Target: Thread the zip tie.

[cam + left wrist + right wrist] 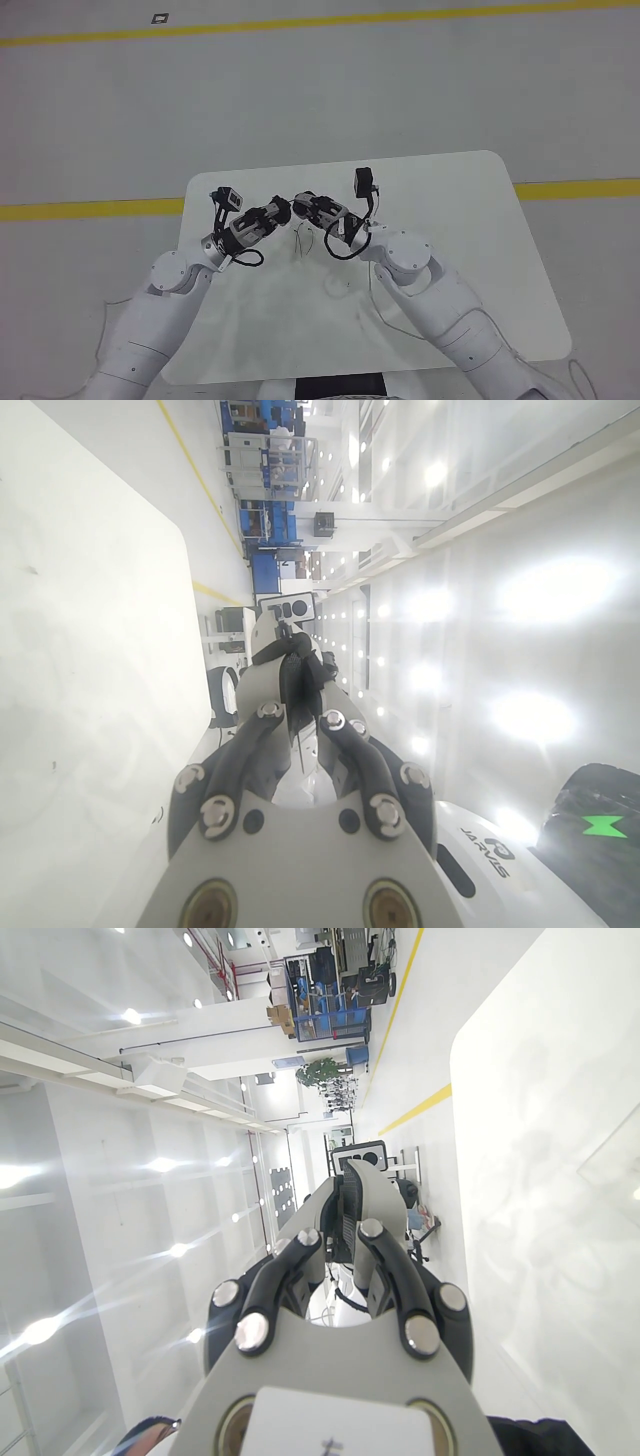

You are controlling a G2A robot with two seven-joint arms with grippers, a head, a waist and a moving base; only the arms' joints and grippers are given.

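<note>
White all around here: the white rounded counter sits below both of my arms, and they come together nose to nose above its middle, a little toward the far edge. My left end effector points across at my right end effector, tips almost touching, both raised off the surface. From my left wrist, the left end effector has its grey fingers drawn tight together. A hair-thin dark line runs down the gap behind them, which I take for the thin dark plastic zip tie, so I'm clamped on it. From above, the zip tie shows as fine strands dangling just under the meeting point, hanging over the counter between my two wrists. On the other side, my right end effector is closed as well, its ribbed black pads pressed together, though I can't tell whether anything is pinched between them. Beyond the counter, a yellow painted floor line runs across the grey floor.
</note>
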